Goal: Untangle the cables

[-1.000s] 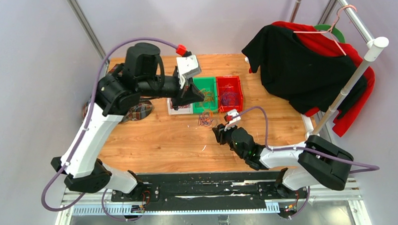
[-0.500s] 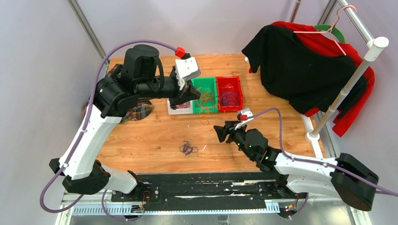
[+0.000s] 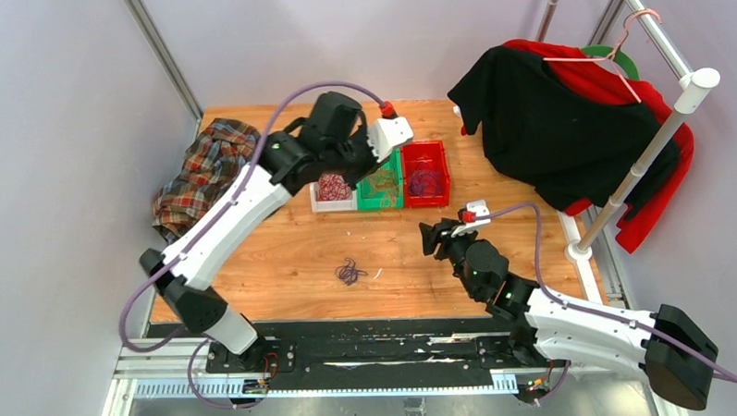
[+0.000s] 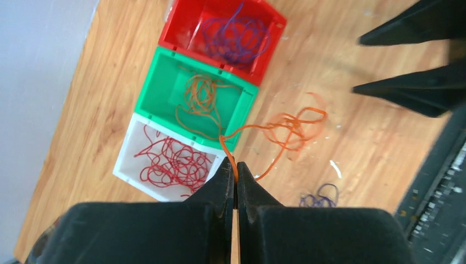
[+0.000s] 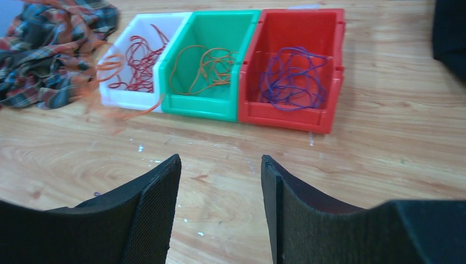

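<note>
**Mostly sorted: 1 orange strand in hand, 1 tangle left**

My left end effector (image 4: 236, 166) is clenched on an orange cable (image 4: 288, 124) above the desk (image 4: 104, 99). Its loops trail sideways from the pinch, long axis towards my right end effector (image 5: 220, 160), which is gaping and empty.

Done:
- dark red cables (image 4: 170, 162) in white bin (image 4: 122, 168)
- orange cables (image 4: 200, 99) in green bin (image 4: 156, 82)
- purple cables (image 4: 233, 38) in red bin (image 4: 177, 22)

Left, I reckon: this strand and 1 purple tangle (image 3: 350, 271).
</note>
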### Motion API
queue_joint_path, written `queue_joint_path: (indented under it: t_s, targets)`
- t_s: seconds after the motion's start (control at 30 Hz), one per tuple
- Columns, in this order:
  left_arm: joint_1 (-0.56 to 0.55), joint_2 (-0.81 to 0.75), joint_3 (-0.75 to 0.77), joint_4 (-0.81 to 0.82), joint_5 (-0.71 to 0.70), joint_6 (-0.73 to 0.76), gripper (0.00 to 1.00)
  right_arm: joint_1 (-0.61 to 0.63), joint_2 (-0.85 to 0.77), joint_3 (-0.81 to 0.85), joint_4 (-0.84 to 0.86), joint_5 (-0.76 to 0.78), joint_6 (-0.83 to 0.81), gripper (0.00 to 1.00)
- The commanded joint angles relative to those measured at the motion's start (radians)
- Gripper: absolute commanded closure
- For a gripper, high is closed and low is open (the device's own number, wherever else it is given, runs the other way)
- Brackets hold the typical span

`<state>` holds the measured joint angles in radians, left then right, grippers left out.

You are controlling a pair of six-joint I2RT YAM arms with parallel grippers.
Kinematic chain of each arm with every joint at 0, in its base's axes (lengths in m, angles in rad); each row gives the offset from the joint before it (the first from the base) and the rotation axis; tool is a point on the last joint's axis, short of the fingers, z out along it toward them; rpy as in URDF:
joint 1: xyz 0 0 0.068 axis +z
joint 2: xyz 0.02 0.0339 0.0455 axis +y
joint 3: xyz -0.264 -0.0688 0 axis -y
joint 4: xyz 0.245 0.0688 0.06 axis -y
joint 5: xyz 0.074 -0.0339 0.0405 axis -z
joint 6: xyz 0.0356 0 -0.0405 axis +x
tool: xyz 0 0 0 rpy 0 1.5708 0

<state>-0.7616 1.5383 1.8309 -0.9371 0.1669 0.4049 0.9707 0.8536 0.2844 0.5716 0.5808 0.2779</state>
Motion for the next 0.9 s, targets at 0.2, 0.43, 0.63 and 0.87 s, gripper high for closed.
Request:
queue_joint_path:
  t_s: [0.2,0.43,0.63,0.87]
  targets:
    - [0.067,0.248,0.009,0.249,-0.185,0.087,1.0,-0.018,-0.066,-0.018,-0.103,0.136,-0.038,0.45]
    - [0.113,0.389,0.033,0.341,-0.246,0.148,1.0,-0.033,-0.06,-0.018,-0.117,0.136,-0.043,0.45]
    - [0.127,0.453,-0.042,0.462,-0.32,0.181,1.0,-0.041,-0.043,0.001,-0.128,0.127,-0.052,0.46]
    - [0.133,0.539,-0.039,0.492,-0.31,0.17,0.96,-0.043,-0.019,0.025,-0.13,0.117,-0.058,0.47]
